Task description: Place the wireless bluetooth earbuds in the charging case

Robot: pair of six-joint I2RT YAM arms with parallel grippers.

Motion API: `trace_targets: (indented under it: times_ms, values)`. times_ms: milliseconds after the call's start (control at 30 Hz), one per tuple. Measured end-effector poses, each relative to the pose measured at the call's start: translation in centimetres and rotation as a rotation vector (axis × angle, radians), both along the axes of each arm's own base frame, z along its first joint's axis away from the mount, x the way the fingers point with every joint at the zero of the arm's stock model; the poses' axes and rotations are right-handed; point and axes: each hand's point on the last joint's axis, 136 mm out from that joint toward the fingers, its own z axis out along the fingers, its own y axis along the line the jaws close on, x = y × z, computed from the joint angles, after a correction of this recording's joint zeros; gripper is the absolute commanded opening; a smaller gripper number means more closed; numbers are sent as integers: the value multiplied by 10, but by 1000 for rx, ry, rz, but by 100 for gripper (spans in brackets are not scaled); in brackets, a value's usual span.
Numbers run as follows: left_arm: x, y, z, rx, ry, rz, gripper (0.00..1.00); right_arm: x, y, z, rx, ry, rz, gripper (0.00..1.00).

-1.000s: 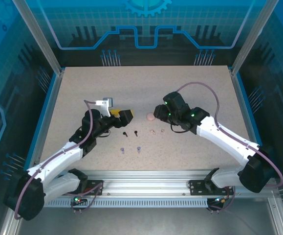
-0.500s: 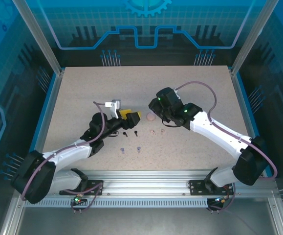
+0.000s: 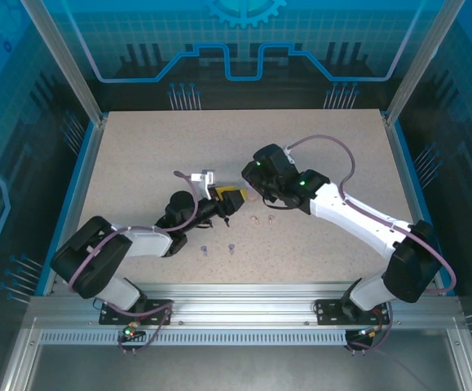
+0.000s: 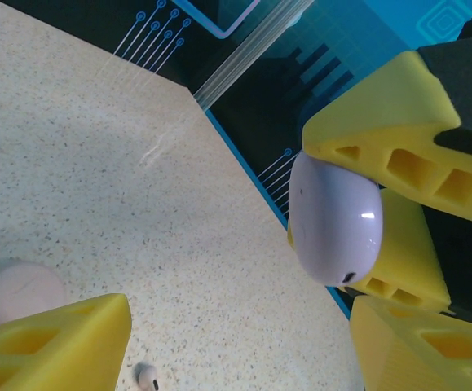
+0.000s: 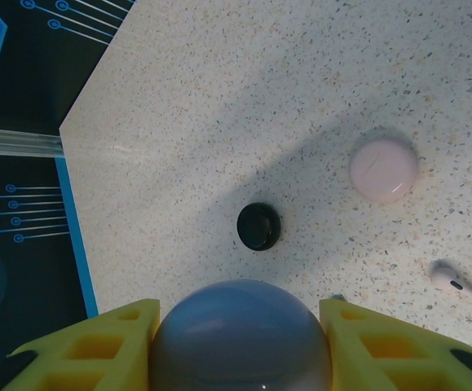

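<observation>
I see the table [image 3: 317,138] with my right gripper [image 5: 240,314] clamped on the lilac charging case [image 4: 333,216]. My left gripper [image 4: 242,309] faces it, jaws apart and empty. The pink case [image 5: 384,169] and black case [image 5: 258,226] sit nearby. The earbuds [image 3: 254,220] lie loose between the arms.

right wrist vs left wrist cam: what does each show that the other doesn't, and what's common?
Right wrist, not left wrist: the black case, lying on the table apart from the pink case.
Left wrist, not right wrist: the left gripper, open, with nothing in its grip.
Both: the purple case clamped in the right gripper, the pink case on the table, and a pale earbud near the pink case. Can't tell whether it's the same earbud in both.
</observation>
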Motion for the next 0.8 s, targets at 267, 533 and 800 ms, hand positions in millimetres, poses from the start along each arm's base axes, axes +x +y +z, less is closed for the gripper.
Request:
trace_targets:
  times_ms: [267, 533, 800]
  values:
    - [1, -7, 5, -68, -27, -8, 72, 0, 3, -5, -9, 7, 4, 39]
    - [7, -13, 11, -94, -51, 3, 60, 0, 3, -7, -12, 10, 4, 39]
    - [10, -21, 13, -114, -53, -2, 48, 0, 3, -7, -12, 10, 4, 39]
